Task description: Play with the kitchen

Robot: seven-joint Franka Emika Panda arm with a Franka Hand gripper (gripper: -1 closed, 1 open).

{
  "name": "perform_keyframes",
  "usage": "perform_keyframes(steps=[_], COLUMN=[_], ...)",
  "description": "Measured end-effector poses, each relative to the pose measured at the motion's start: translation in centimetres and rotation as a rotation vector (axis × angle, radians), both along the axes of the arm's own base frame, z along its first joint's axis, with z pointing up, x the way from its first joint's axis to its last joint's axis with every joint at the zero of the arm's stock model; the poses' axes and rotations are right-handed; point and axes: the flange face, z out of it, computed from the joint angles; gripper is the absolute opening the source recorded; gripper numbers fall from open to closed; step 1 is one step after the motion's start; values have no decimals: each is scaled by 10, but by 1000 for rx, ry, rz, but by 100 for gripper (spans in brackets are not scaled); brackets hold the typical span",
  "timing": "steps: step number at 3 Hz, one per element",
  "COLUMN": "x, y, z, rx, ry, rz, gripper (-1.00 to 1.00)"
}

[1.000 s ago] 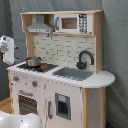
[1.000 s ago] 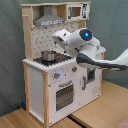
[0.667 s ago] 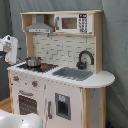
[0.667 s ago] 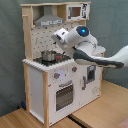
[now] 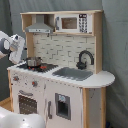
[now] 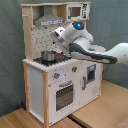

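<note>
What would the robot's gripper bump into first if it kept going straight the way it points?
Probably the small metal pot on the black stovetop. The gripper hangs just above it, pointing down toward it. Depth is unclear, so it might miss the pot and meet the stovetop.

place: lab or studio test bay | evidence: grey curtain [image 5: 115,40] hung behind the kitchen [image 5: 60,90] | wooden platform [image 6: 95,110] beneath the kitchen | robot arm [image 6: 97,50] beside it
</note>
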Motion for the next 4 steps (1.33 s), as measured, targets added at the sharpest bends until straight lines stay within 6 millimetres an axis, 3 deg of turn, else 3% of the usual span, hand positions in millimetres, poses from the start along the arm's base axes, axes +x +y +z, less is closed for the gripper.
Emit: perform_keyframes(steps=[4], x=[35], y=[12], z=[-10], rx=[204], ry=[191], rz=[-124], gripper=[100])
